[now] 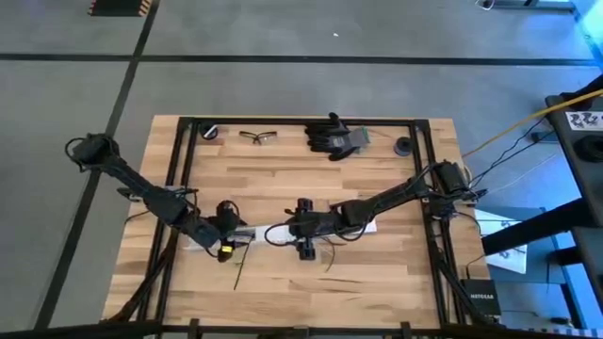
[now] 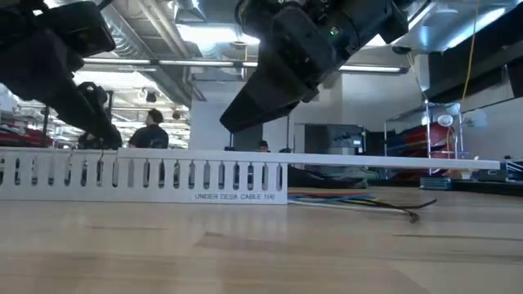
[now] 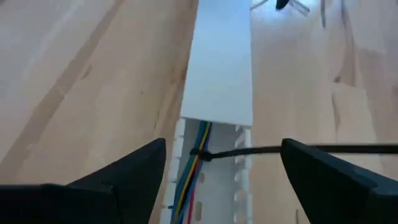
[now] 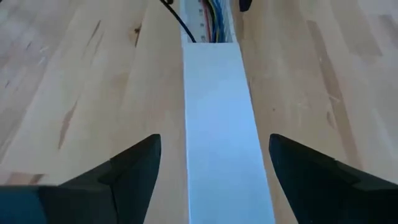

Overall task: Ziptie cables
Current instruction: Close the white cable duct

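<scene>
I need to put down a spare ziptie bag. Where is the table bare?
The near strip of table below the white cable channel is bare. The far edge is crowded with safety glasses and black gloves; both arms fill the middle.

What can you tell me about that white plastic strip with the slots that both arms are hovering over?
The white channel is a long slotted plastic cable tray lying flat on the wooden table, printed "UNDER DESK CABLE" on its side wall. A smooth white cover lies along one stretch; the other stretch is open, showing the cables, coloured wires running lengthwise inside. A thin black tie crosses them and sticks out sideways. The left gripper and right gripper hang above it with jaws spread, touching nothing.
</scene>
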`<state>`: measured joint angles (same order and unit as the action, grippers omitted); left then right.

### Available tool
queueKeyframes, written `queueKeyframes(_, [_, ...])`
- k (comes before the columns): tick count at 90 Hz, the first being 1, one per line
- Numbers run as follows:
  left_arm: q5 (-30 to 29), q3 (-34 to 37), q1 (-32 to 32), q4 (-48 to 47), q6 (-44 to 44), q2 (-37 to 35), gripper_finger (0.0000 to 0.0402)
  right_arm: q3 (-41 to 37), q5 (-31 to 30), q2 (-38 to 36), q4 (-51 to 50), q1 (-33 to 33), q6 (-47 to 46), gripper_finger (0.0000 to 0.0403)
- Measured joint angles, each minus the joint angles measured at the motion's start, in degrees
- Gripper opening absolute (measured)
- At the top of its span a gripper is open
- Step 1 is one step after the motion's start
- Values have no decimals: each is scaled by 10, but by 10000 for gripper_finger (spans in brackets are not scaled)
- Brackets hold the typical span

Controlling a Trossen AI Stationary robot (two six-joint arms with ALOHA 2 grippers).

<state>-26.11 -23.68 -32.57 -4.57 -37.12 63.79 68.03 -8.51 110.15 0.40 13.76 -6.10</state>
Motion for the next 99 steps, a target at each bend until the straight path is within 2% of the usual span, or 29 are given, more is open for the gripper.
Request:
queueKeyframes(17, [57, 0, 1, -17, 0, 0, 302, 0, 0, 0, -1, 0, 3, 285])
queueKeyframes(28, [63, 0, -10, -25, 16, 0, 302, 0, 0, 0, -1, 0, 3, 285])
queueKeyframes(46, [16, 0, -18, -23, 47, 5, 302, 0, -1, 0, -1, 0, 4, 285])
queueKeyframes(55, [14, 0, -13, -19, 53, 21, 302, 0, -1, 0, -1, 0, 4, 285])
queueKeyframes(80, [-6, 12, -8, 76, 76, 74, 302, 0, -1, 0, 0, 0, 3, 285])
queueKeyframes(91, [-26, 19, -6, 60, 76, 79, 302, 0, -1, 0, 0, 0, 2, 285])
queueKeyframes(99, [-37, 16, -6, 84, 86, 73, 302, 0, -1, 0, 0, 0, 1, 285])
